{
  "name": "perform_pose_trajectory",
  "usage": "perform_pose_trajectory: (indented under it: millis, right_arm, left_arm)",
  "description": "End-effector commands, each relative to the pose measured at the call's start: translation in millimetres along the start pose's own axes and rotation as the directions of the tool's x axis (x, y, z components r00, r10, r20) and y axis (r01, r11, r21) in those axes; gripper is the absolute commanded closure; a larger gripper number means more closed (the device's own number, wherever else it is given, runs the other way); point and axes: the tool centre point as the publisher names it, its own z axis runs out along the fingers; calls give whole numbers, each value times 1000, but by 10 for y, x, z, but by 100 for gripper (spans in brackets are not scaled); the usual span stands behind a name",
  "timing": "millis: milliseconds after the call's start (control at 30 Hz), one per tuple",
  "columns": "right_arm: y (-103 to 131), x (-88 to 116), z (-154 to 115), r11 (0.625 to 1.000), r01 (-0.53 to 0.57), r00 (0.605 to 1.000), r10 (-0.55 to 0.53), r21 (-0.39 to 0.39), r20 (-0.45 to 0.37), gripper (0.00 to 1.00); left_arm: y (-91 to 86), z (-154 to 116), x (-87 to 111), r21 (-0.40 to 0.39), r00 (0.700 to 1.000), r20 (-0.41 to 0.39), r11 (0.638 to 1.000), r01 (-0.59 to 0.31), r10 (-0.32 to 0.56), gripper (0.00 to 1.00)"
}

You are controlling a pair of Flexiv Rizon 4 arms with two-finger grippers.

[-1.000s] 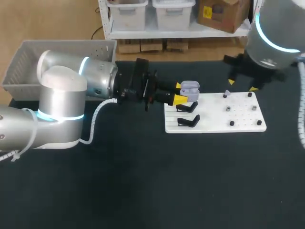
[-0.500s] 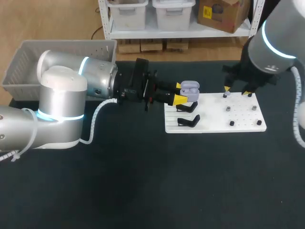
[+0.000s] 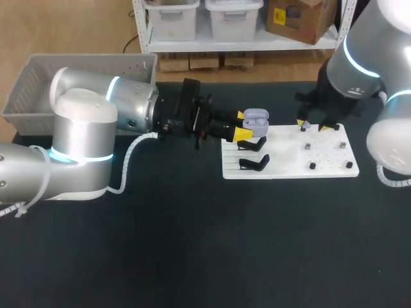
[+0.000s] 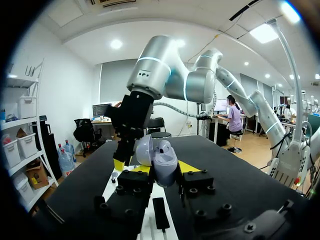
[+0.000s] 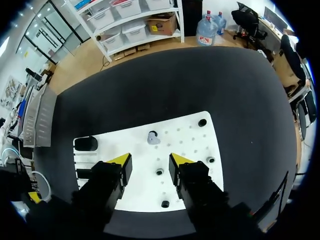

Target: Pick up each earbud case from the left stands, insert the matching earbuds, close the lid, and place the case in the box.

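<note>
The left gripper [image 3: 241, 124] hasn't budged: it is clamped on the open case [image 3: 256, 119], just above the stands [image 3: 253, 154]. The right gripper [image 3: 310, 125] has swung in and dropped over the board [image 3: 289, 168], its fingers spread and empty, the earbud [image 5: 153, 137] just ahead of them. I'd guess an earbud pickup comes next, with the case waiting to be loaded.

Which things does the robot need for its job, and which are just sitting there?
For the job: open lilac earbud case in left gripper; small lilac earbud near right gripper.
Idle now: two empty black stands; small black pegs on white board.
</note>
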Motion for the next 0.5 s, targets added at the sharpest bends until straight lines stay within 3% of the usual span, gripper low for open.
perform_pose_trajectory:
  millis: [33,500]
  right_arm:
    - [7,-36,65,1000,1,1000,-1,-11,-5,52]
    - [-7,-29,216,999,-19,999,18,-38,-26,53]
  left_arm:
    - [8,-1,6,1,1000,0,1000,0,0,100]
    - [8,-1,6,1,1000,0,1000,0,0,100]
